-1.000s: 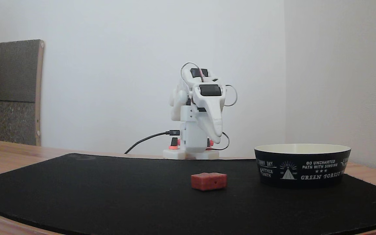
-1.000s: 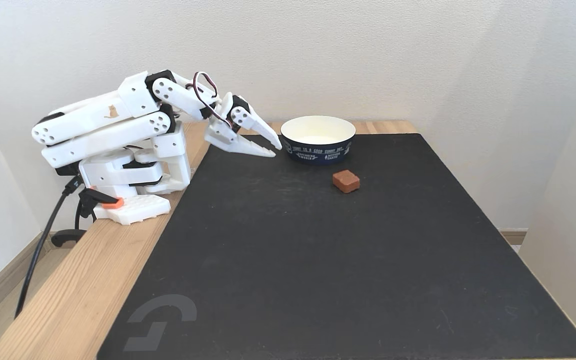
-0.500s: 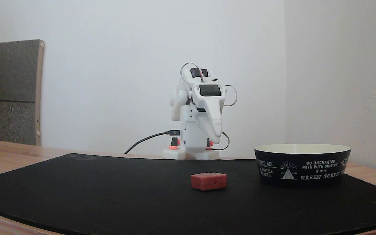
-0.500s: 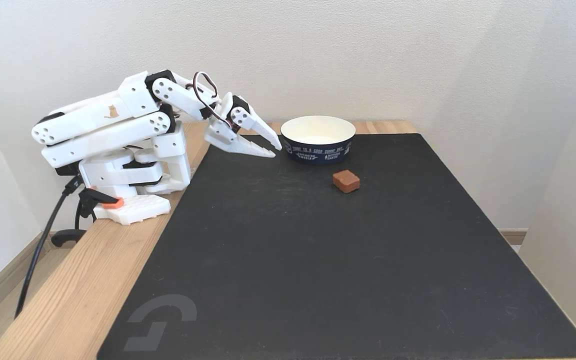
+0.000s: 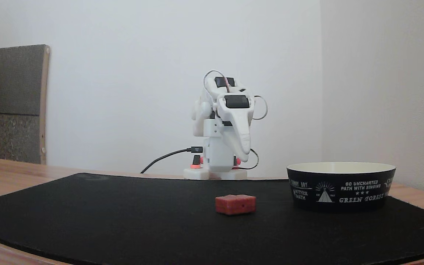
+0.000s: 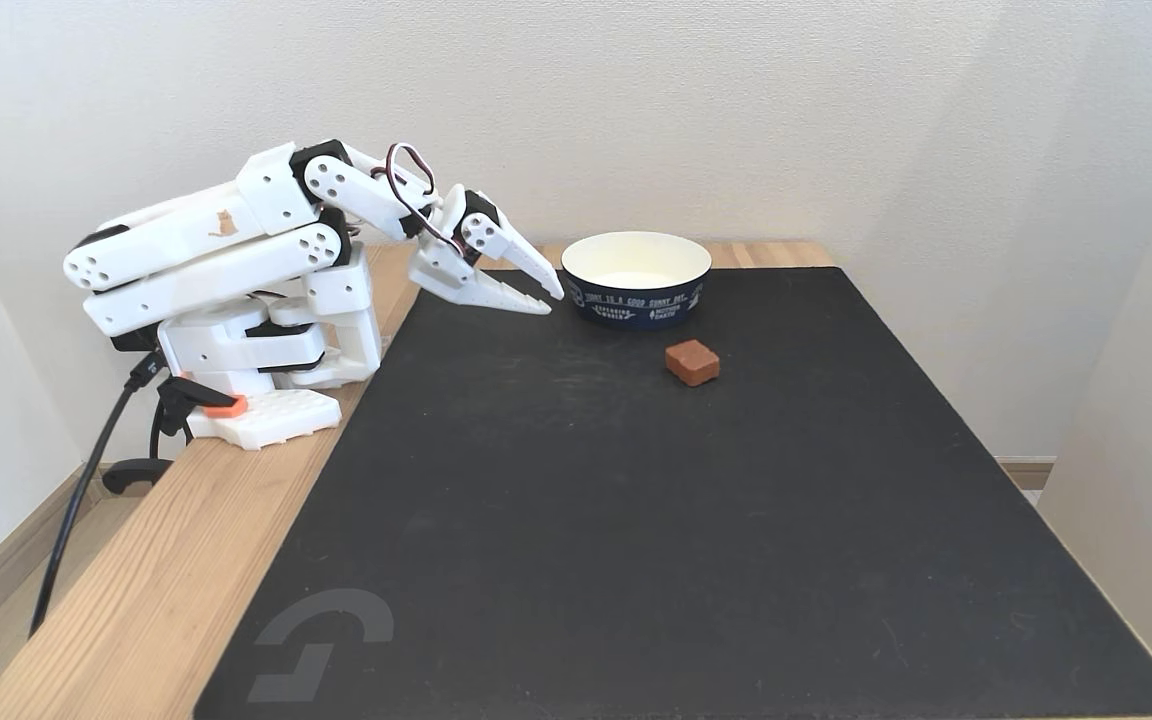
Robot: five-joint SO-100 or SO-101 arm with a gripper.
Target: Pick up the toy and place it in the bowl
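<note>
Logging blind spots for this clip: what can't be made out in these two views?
- Bowl inside: hidden by its own wall in the low fixed view.
- Bowl lettering: too small to read in the high fixed view.
- Tool: seen end-on in the low fixed view, so any gap between its fingers is hidden.
- Toy underside: hidden against the mat.

Wood table [image 6: 166, 570]; black mat [image 6: 636, 520] on it w/ robot base [image 6: 271, 415].

Plain pale room, evenly lit.
White walls [image 6: 836, 120] surround a light wooden counter [image 6: 136, 590]; a grey-brown upright panel [image 5: 11, 103] stands behind it.
</note>
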